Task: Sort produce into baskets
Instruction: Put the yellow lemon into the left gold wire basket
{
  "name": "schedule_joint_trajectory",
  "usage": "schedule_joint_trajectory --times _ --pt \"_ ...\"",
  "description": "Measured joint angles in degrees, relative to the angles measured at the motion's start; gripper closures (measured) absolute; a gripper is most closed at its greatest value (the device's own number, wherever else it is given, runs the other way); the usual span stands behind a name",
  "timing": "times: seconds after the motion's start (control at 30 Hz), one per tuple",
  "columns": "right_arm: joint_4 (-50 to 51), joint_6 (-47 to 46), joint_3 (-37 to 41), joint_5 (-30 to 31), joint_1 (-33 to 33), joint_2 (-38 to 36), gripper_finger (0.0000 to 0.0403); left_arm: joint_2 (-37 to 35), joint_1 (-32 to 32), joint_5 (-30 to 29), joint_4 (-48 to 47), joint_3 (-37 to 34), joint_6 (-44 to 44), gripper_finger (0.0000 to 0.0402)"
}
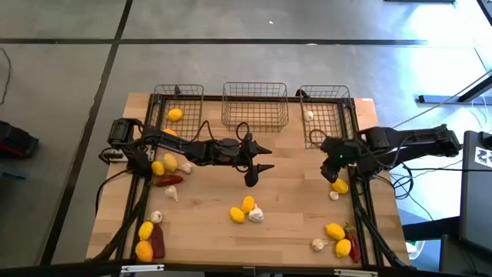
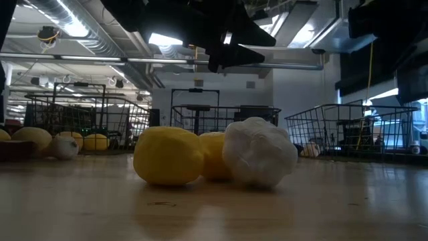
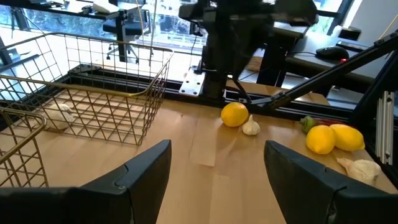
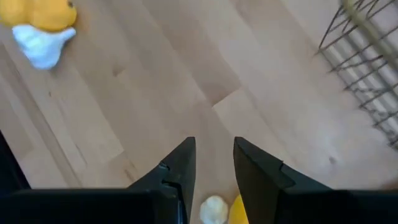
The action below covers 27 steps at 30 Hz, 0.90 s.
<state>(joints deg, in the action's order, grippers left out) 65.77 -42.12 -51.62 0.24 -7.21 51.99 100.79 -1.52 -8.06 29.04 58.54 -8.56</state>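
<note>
High view: lemons (image 1: pixel 243 209) and garlic (image 1: pixel 255 215) lie below the left gripper (image 1: pixel 258 161).

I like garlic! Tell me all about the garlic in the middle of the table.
The garlic is a whitish, lumpy, papery-looking bulb lying on the wooden table, near its front middle. It leans against two yellow lemons in a little cluster. Nothing holds it; the left pincer hangs open above and behind it.

Partly hidden from you: lemon (image 4: pixel 235 211) and garlic bulb (image 4: pixel 213 210), cut by right wrist frame edge behind fingers. Right basket (image 1: pixel 327 115) contents: a garlic bulb.
</note>
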Motion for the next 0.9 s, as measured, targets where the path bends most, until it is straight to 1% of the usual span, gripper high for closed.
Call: schedule_joint_trajectory --times 0.27,0.43,0.53,0.67,0.8,0.9 --pt "0.5 -6.0 0.0 -1.7 -7.1 5.2 0.0295 0.0 0.0 0.0 0.0 0.0 0.0 0.0149" --pt "1.2 -12.4 0.0 -4.5 -11.2 8.4 0.0295 0.0 -0.1 0.0 -0.1 0.0 0.0 0.0149" --pt "3.6 -15.5 0.0 -5.2 -13.9 10.0 0.0295 0.0 -0.3 0.0 -0.1 0.0 0.0 0.0149" --pt "7.4 -19.3 0.0 -3.1 -16.3 11.5 0.0295 0.0 -0.6 0.0 -0.1 0.0 0.5 0.0149" --pt "8.0 -20.6 0.0 -0.5 -18.0 12.7 0.0295 0.0 -0.7 0.0 -0.1 0.0 1.1 0.0149" --pt "7.9 -20.7 0.0 -1.2 -18.9 13.6 0.0295 0.0 -0.7 0.0 -0.1 0.0 1.2 0.0149"
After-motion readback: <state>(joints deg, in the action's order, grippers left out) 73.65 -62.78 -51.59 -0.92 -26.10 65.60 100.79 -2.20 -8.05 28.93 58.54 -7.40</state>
